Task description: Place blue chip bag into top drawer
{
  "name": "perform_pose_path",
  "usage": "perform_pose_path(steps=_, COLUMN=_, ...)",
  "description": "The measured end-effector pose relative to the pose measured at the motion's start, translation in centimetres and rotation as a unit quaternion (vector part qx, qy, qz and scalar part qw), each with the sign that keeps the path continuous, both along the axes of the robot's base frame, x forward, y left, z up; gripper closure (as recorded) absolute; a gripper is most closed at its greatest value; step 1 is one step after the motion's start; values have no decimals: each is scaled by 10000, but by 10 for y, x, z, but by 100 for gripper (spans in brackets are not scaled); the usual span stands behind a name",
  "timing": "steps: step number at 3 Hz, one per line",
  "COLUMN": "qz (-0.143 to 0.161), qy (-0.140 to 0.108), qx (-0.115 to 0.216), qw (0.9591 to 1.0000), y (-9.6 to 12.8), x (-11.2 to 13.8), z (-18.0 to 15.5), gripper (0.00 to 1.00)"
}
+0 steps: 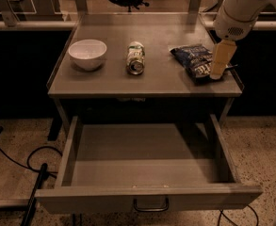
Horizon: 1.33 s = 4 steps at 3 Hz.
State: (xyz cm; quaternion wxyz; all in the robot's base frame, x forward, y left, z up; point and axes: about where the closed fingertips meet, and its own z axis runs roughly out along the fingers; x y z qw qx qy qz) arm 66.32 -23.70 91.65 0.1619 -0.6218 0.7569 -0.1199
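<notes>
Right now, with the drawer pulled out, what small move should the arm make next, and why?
Probably lower the claw toward the middle of the blue chip bag to grasp it: the claw hangs at the bag's right edge, the bag lies flat on the table, and the top drawer below stands open.
</notes>
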Motion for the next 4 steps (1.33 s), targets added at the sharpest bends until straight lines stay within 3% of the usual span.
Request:
perform_pose_path(steps=1, qz=2, qy=2, qx=-1, qw=10000, y=0, x=0, z=0, gripper=0)
perform_pose_path(steps=4, qz=84, qy=16, qx=-493, qw=9987, y=-1, x=56, z=-49, gripper=0)
